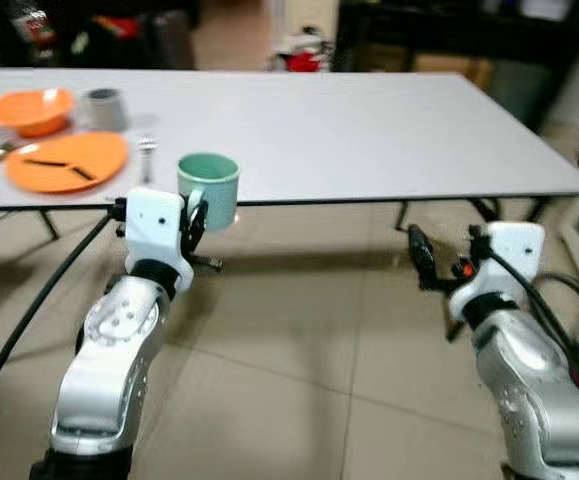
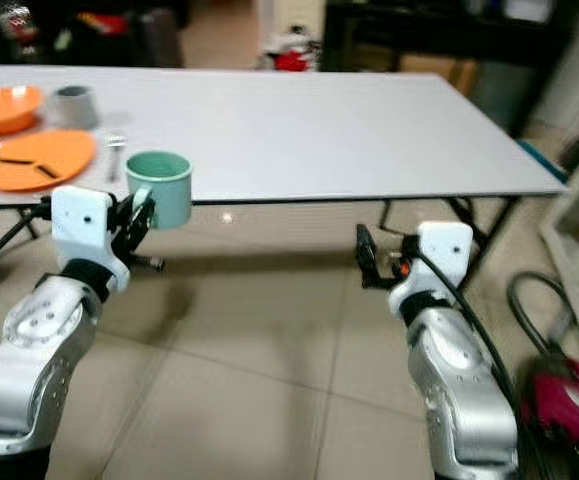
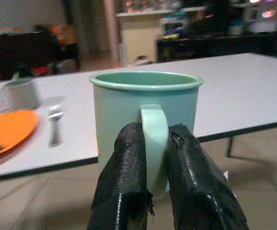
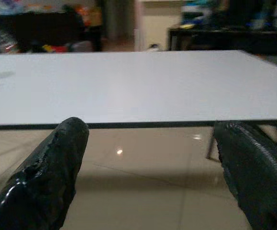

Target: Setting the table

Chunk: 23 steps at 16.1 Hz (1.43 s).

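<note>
Green mug (image 3: 145,112) upright, handle pinched between L gripper (image 3: 157,143) jaws; R gripper (image 4: 148,158) jaws wide, empty.

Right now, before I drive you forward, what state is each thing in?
Green mug: upright, held by its handle, at the table's near edge.
Left pincer: shut on the mug's handle.
Right pincer: open, holding nothing, short of the table.
Orange plate: on the table, dark utensils across it.
Orange bowl: upright.
Grey cup: upright.
Fork: lying flat.
</note>
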{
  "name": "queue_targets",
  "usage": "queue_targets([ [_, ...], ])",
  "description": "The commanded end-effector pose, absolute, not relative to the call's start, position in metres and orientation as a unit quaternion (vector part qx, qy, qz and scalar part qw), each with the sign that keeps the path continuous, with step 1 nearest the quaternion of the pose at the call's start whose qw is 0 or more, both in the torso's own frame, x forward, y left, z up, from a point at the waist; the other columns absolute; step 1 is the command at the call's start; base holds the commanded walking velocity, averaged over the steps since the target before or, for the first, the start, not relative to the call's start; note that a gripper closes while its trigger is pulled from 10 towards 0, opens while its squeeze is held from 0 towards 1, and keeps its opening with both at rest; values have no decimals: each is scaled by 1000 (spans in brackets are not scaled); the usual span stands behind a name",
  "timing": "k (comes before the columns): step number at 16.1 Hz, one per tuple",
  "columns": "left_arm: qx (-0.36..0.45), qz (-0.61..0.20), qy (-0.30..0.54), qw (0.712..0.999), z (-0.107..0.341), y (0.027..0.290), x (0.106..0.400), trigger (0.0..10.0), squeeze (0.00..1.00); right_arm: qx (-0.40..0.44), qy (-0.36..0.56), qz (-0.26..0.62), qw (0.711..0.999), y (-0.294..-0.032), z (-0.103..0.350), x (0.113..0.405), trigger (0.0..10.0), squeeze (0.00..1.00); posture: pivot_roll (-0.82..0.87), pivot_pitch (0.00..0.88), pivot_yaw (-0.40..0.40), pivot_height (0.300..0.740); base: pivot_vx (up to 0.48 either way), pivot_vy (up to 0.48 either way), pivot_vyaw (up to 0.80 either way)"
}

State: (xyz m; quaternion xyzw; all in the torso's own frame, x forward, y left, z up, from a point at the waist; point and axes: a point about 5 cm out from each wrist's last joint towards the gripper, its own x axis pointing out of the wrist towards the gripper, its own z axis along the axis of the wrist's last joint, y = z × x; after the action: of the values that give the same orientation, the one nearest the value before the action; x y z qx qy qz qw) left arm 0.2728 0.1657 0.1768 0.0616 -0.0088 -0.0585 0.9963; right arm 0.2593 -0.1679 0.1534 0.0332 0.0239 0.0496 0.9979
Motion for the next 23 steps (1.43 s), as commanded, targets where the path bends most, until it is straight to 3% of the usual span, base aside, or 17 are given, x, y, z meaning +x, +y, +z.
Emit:
queue_targets([
  [1, 58, -59, -15, 996, 179, 164, 274, 10000, 0, 28, 16, 53, 998, -169, 158, 261, 10000, 0, -63, 0, -15, 740, 315, 0, 0],
  [23, 65, -55, -20, 996, 182, 166, 283, 10000, 0, 14, 3, 81, 997, -158, 159, 266, 10000, 0, -68, 0, 8, 740, 313, 0, -109],
])
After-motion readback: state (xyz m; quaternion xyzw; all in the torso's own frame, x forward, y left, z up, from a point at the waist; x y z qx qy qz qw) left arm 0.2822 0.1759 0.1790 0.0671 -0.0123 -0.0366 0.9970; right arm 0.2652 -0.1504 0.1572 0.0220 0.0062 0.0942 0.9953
